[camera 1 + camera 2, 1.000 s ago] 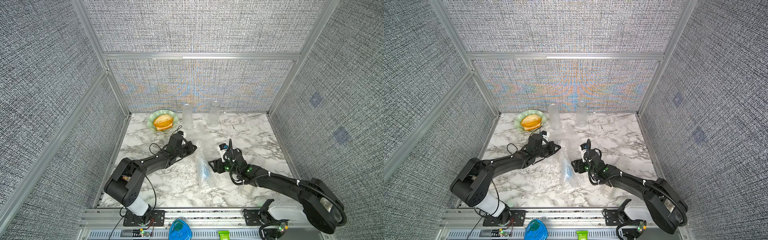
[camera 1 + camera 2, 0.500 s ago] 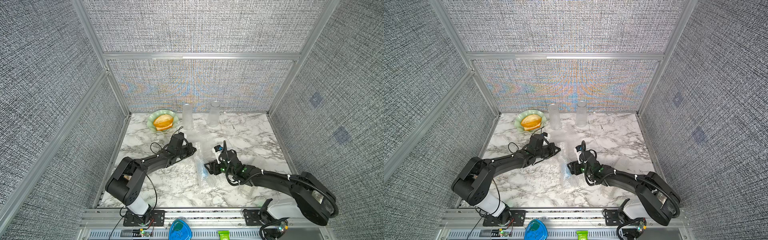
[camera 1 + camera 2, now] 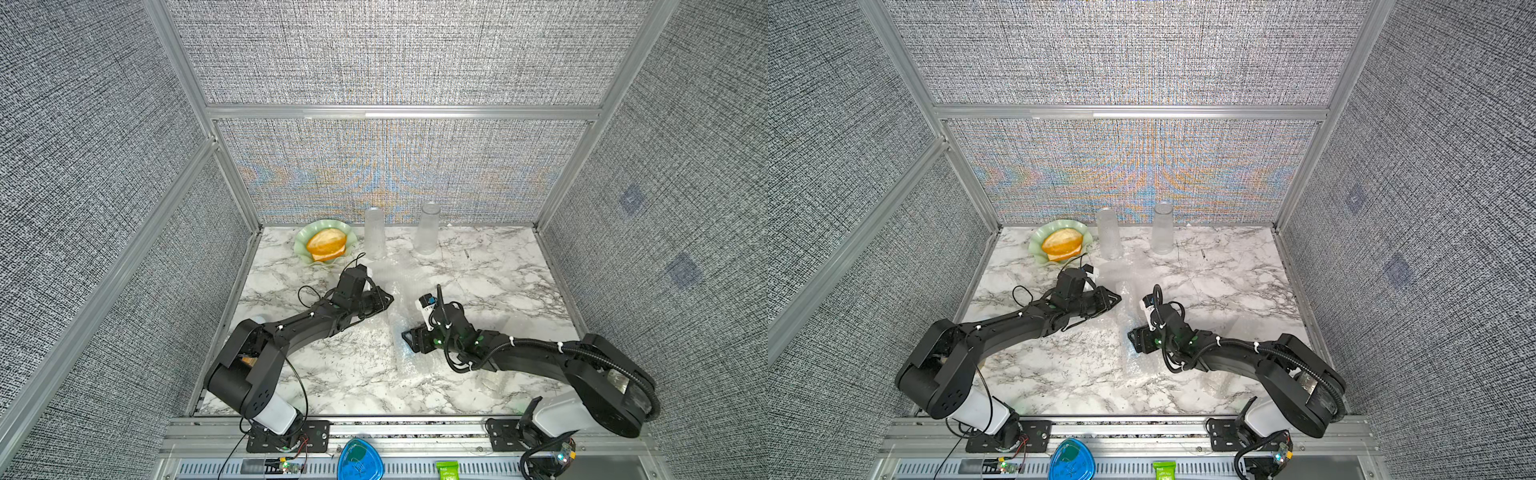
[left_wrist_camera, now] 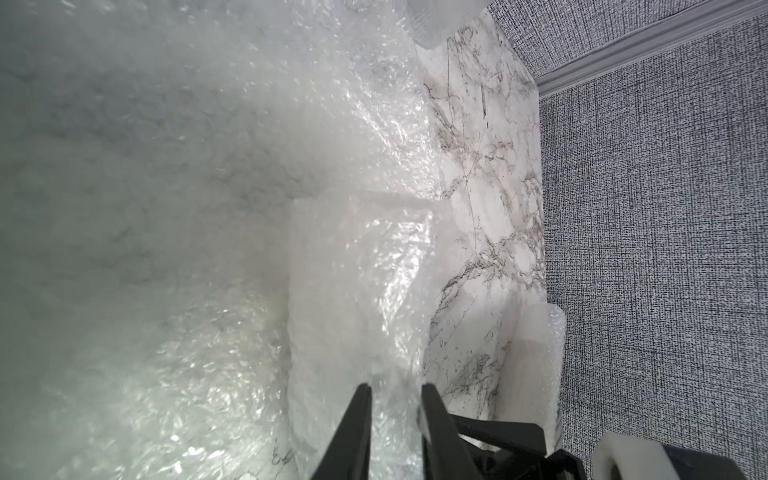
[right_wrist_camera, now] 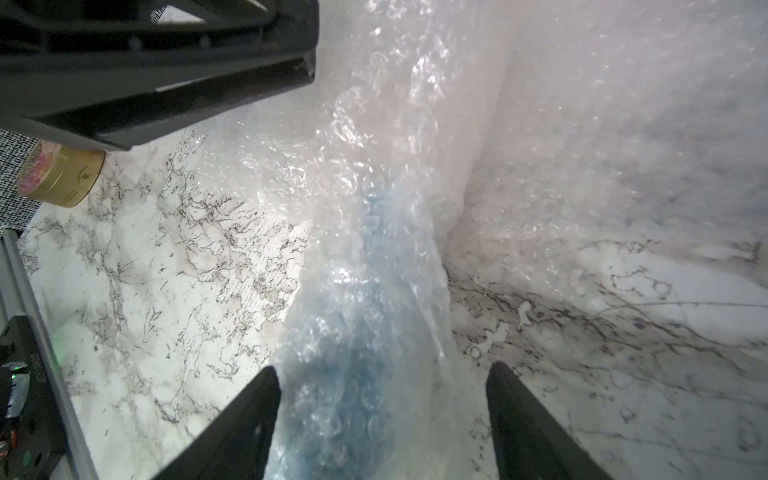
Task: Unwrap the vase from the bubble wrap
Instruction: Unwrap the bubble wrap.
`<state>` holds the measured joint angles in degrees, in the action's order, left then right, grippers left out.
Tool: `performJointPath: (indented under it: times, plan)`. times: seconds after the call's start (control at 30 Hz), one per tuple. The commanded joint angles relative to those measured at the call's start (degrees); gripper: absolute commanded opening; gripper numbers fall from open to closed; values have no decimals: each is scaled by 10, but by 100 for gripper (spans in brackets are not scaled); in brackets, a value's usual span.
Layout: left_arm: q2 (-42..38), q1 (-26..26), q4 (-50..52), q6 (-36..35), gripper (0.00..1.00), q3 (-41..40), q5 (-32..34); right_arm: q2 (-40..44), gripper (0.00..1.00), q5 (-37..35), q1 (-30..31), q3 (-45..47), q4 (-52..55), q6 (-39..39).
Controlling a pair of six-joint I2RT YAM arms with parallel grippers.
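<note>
The bubble wrap [image 5: 415, 174] is clear and colourless, with a blue vase [image 5: 353, 374] showing through. The table [image 3: 478, 282] is white marble with grey veins.

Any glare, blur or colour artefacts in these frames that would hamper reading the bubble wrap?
Both top views: rainbow moiré on the back wall; the bubble wrap nearly vanishes against the marble. Left wrist view: near wrap soft and hazy, specular glints. Right wrist view: bright glare patches, blue tint through the wrap, far side blurred.
</note>
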<state>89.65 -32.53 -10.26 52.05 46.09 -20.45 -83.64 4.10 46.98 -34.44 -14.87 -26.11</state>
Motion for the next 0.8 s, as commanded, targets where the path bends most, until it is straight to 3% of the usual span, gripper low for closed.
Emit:
performJointPath:
  times: [0.0,0.03,0.77]
  plan:
    - [-3,0,9,-8,4,-1,8,-2,74,-1,3,-4,-12,-4]
    - [-2,0,7,-8,0,0,7,-1,74,-2,3,-4,-12,-4]
    - [21,-5,38,-28,0,87,-4,-29,74,-87,49,-35,36,18]
